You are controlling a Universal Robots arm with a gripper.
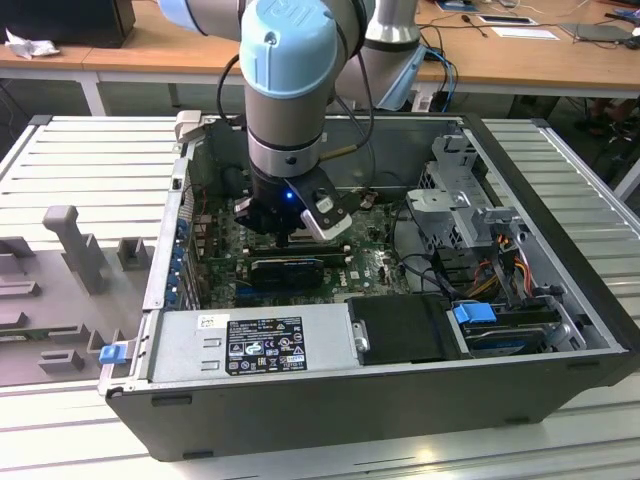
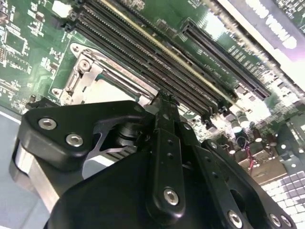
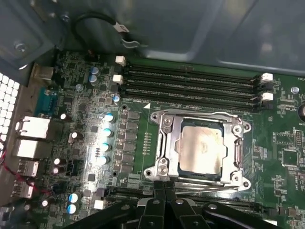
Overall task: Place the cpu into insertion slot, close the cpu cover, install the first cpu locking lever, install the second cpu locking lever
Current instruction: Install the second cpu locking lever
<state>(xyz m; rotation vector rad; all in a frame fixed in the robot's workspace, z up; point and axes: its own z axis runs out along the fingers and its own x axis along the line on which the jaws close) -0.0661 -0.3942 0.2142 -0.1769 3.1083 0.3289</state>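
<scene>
The chip [image 3: 202,150] sits flat in the socket [image 3: 200,183] on the green board [image 3: 71,90], with the metal cover frame [image 3: 167,143] lying down around it. The gripper [image 3: 163,185] hangs just beside the socket's near edge, fingers pressed together on nothing. The frame looks thin, stiff and springy; the chip seems light and fragile, best held by its edges

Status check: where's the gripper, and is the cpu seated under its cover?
Gripper shut, fingertips at the socket's edge. Cpu seated in insertion slot, cpu cover down over it. Nothing blocking the socket.
</scene>
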